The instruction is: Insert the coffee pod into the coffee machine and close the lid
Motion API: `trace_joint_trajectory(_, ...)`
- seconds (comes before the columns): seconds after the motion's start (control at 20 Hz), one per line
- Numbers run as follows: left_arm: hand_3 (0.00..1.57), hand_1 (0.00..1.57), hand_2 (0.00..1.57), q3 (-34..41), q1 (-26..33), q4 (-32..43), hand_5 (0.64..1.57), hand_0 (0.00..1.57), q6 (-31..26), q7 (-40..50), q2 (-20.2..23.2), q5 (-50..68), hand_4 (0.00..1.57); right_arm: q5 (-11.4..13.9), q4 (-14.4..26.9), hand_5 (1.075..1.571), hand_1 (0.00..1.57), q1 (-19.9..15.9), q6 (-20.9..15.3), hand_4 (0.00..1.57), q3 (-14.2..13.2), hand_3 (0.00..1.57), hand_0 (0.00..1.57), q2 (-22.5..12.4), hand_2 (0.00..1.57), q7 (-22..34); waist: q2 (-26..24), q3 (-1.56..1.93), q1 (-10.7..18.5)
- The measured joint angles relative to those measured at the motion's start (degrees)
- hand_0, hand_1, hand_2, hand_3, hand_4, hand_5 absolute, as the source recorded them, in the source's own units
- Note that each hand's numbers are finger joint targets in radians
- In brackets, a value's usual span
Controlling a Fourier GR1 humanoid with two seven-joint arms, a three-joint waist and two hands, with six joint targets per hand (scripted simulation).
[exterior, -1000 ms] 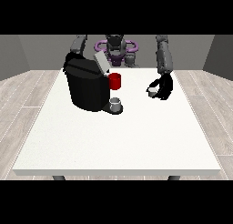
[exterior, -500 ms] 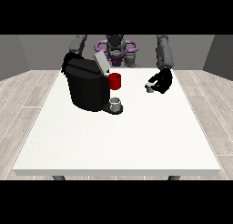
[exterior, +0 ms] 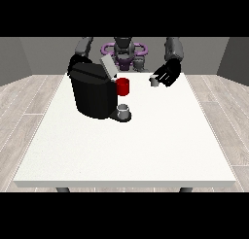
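**Pod lifted off the table, lid up**

Raised since a second ago, the coffee pod [exterior: 154, 81] now sits higher and a little nearer the machine, pinched in the curled fingers of the hand at the view's right [exterior: 167, 73], above the white table [exterior: 126, 145]. Only the pod's small grey side shows; the rest is covered by the black fingers, so how it is tilted cannot be told.

To the pod's left stands the black coffee machine [exterior: 93, 93], its grey lid [exterior: 108, 67] tilted up and open. A red part [exterior: 123, 86] sticks out at the machine's front, and a small grey cup [exterior: 123, 110] stands on the drip base below it. The opening under the lid faces away from the camera and cannot be seen.

The hand at the view's left [exterior: 77, 62] is mostly hidden behind the machine's top; whether it is clenched or relaxed cannot be told. The robot's torso [exterior: 123, 51] rises behind the lid, partly blocked by it.
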Motion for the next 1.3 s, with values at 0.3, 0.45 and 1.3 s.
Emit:
trace_joint_trajectory(0.3, 1.29, 1.27, 1.34, 0.78, -2.57, -0.98, 1.571, 1.27, -2.00, 2.18, 0.04, -0.22, 0.55, -0.66, -0.26, 1.571, 0.00, 0.62, 1.23, 0.49, 0.52, 0.00, 0.00, 0.06, 0.00, -0.52, -0.86, 0.00, -1.64)
trace_joint_trajectory(0.45, 1.22, 1.01, 1.20, 0.94, -3.95, -2.06, 1.571, 1.01, -2.36, 3.53, -0.34, -0.54, 0.54, -0.60, 0.34, 1.571, 0.00, 0.84, 1.23, 0.52, 0.43, 0.00, 0.00, 0.22, 0.00, -1.83, -0.89, -0.01, -1.75)
trace_joint_trajectory(1.3, 1.24, 1.26, 1.30, 4.22, -16.31, -1.93, 1.571, 1.26, -3.83, 9.53, 1.47, -1.03, 0.49, 0.16, -2.35, 1.571, 0.00, -4.65, -0.16, 0.48, 0.30, 0.00, 0.00, -1.10, 0.00, 0.40, 4.50, 0.00, -6.72)
